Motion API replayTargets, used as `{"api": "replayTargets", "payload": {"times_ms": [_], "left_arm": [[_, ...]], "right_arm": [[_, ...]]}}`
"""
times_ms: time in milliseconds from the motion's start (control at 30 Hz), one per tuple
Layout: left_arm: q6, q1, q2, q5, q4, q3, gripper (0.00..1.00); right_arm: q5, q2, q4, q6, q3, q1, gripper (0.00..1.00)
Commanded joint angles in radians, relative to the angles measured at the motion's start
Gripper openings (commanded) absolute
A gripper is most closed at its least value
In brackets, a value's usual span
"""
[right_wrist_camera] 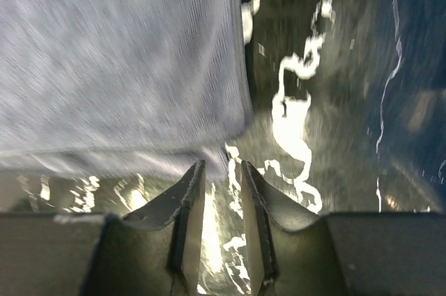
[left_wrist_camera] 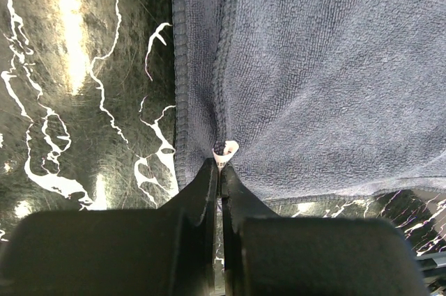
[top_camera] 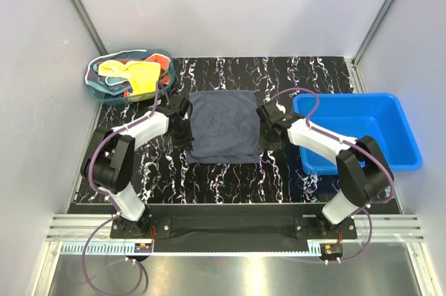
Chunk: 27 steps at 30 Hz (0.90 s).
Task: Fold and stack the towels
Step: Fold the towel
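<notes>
A dark grey-blue towel (top_camera: 223, 127) lies folded over on the black marbled table. My left gripper (top_camera: 187, 131) is at its left edge. In the left wrist view the left gripper (left_wrist_camera: 221, 165) is shut on the towel's (left_wrist_camera: 313, 66) hem, right at a small white tag (left_wrist_camera: 226, 149). My right gripper (top_camera: 265, 132) is at the towel's right edge. In the blurred right wrist view the right gripper (right_wrist_camera: 223, 165) has its jaws slightly apart, with the towel's (right_wrist_camera: 111, 52) corner just ahead of the tips and bare table between them. A yellow towel (top_camera: 136, 73) and an orange-red towel (top_camera: 126, 89) lie in the basket.
A teal mesh-sided basket (top_camera: 93, 79) stands at the back left of the table. A rigid blue plastic bin (top_camera: 411, 139) stands at the right, close beside the right arm. White walls enclose the table on three sides.
</notes>
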Motion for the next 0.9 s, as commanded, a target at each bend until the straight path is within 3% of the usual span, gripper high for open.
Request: {"api": "replayTargets", "payload": {"times_ms": [0, 500, 700, 867], "left_arm": [[0.018, -0.001, 0.014, 0.023, 0.028, 0.029, 0.0], [0.015, -0.004, 0.038, 0.036, 0.049, 0.021, 0.0], [0.015, -0.004, 0.038, 0.033, 0.034, 0.038, 0.0], [0.015, -0.008, 0.039, 0.028, 0.023, 0.048, 0.0]], "right_arm": [[-0.041, 0.024, 0.033, -0.023, 0.043, -0.044, 0.32], [-0.1, 0.103, 0.127, 0.011, -0.009, -0.093, 0.32], [-0.075, 0.119, 0.122, 0.023, -0.012, -0.094, 0.24], [-0.08, 0.11, 0.115, 0.056, -0.031, -0.096, 0.32]]}}
